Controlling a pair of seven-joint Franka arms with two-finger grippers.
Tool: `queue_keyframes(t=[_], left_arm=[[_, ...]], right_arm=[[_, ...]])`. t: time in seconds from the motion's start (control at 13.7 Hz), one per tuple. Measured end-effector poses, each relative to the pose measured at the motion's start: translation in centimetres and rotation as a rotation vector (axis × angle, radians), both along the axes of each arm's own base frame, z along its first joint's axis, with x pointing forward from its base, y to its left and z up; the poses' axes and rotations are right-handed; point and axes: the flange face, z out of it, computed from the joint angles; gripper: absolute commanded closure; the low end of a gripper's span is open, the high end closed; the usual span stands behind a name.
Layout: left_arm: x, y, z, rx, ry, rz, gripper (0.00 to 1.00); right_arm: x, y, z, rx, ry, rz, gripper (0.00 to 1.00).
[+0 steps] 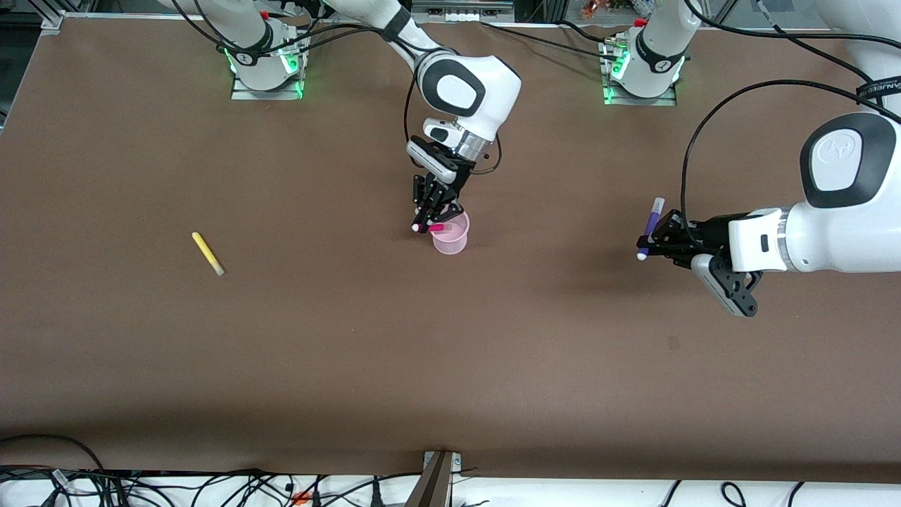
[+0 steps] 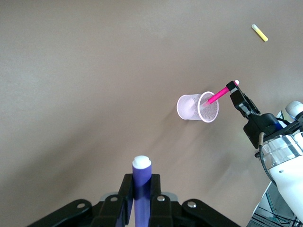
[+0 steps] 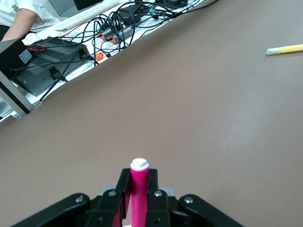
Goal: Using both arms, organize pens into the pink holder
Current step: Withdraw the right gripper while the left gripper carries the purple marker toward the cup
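Right claw, black two-finger, is clamped on the magenta-pink slim marker pen at frame centre of the front view, right over the small translucent pale-pink round cup holder. Pen is tilted, lower end already inside the cup mouth per the left wrist view, pale cap end up by the fingers. Right white jointed arm reaches down from the upper left base.

Left claw, mid-right of the front view, is closed on the dark purple slim marker pen, held up over bare brown tabletop, well apart from the cup. Left white arm comes in from the right edge. Pale tip points toward the cup in the left wrist view.

Yellow slim marker pen lies flat on the tabletop, mid-left of the front view, well apart from the cup, toward the right arm's end. Light green pen: not seen in any view.

Step in hand, judged: right arm dropping the magenta pen into the holder; left arm carrying purple, likely waiting its turn. Roughly early-to-mid task, no pen fully in yet.

Next move calls for: right claw to let go with the pen steep enough to slide in, without tipping the light cup, then clear out so the left can come over the mouth. Yellow remains.
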Motion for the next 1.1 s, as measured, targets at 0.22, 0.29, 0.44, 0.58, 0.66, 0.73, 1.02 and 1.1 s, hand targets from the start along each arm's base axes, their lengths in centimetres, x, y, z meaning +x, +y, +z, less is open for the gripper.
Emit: queue_keyframes(t=[0.22, 0.29, 0.44, 0.58, 0.66, 0.73, 1.02, 1.1], left_arm=[[0.0, 1.9, 0.1, -0.044, 0.008, -0.001, 1.0], [0.0, 2.3, 0.1, -0.062, 0.007, 0.006, 1.0], [0.0, 2.4, 0.2, -0.096, 0.012, 0.017, 1.0], [-0.1, 1.8, -0.1, -0.112, 0.031, 0.006, 1.0], [-0.3, 1.5, -0.4, -0.116, 0.047, -0.005, 1.0], [-0.4, 1.3, -0.5, -0.121, 0.058, -0.012, 1.0], [-0.6, -1.2, -2.0, -0.148, 0.092, -0.055, 1.0], [-0.5, -2.1, -2.8, -0.16, 0.106, -0.066, 1.0]], right_arm=[[0.3, 0.2, 0.5, 0.01, -0.01, -0.003, 0.07], [0.5, 0.3, 0.7, 0.014, -0.013, -0.004, 0.02], [0.9, 0.4, 1.5, 0.022, -0.021, -0.005, 0.01], [1.8, 0.5, 3.4, 0.025, 0.011, 0.0, 0.01], [2.7, 0.1, 5.1, 0.025, 0.064, 0.004, 0.02], [3.8, -0.6, 7.5, 0.028, 0.134, 0.017, 0.02], [9.9, -9.2, 19.9, 0.092, 0.445, 0.122, 0.02], [11.4, -12.6, 22.7, 0.11, 0.521, 0.154, 0.02]])
